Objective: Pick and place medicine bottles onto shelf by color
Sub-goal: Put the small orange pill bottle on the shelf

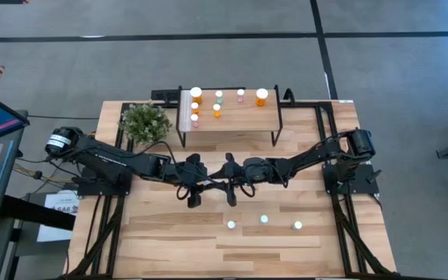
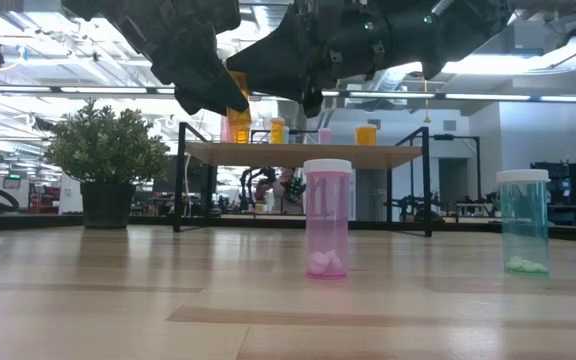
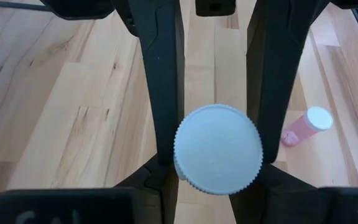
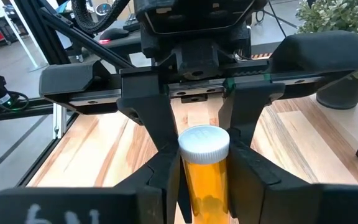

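Ribbed white cap [image 3: 217,148] — orange bottle [image 4: 205,179], seemingly.

I found almost nothing I could read. White lettering sat on the dark housing just under my right wrist camera [image 4: 39,214], cut off at the picture's edge and not legible. A white paper [image 1: 59,206] lay beside the table with dark print too small to make out.
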### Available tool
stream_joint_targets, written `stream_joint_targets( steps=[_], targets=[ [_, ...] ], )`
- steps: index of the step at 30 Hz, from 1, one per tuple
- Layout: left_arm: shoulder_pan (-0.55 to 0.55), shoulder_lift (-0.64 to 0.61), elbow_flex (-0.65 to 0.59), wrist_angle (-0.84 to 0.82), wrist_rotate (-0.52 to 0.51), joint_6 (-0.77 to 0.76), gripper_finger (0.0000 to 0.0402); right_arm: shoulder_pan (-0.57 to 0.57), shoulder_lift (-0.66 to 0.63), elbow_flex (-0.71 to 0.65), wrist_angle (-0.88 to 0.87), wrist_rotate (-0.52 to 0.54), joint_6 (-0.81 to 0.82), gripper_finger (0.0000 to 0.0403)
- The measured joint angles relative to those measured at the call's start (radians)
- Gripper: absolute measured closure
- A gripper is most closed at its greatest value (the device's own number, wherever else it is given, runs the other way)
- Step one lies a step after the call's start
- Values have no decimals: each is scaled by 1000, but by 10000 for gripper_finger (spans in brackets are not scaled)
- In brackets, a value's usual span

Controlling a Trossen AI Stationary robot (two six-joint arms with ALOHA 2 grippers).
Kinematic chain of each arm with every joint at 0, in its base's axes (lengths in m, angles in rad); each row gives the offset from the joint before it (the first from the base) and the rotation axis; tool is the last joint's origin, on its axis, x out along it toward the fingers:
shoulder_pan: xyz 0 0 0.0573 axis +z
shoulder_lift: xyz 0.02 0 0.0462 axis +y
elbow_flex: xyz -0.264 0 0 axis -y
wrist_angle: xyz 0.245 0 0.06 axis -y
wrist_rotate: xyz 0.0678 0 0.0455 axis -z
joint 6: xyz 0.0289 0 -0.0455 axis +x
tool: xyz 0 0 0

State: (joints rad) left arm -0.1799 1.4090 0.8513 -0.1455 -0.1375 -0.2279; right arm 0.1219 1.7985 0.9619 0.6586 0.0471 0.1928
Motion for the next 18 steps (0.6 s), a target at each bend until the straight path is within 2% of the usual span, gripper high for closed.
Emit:
stream_joint_targets(
  steps=[4,13,18],
  targets=[
    [0,-2,0,-6,-1,0,287,-6,0,0,-1,0,0,276],
    [0,-4,0,-45,-27,0,207,-15,0,-1,-3,0,-1,274],
    [0,-49,0,-112,-59,2,182,-29,-17,-3,-44,1,-8,274]
  ],
)
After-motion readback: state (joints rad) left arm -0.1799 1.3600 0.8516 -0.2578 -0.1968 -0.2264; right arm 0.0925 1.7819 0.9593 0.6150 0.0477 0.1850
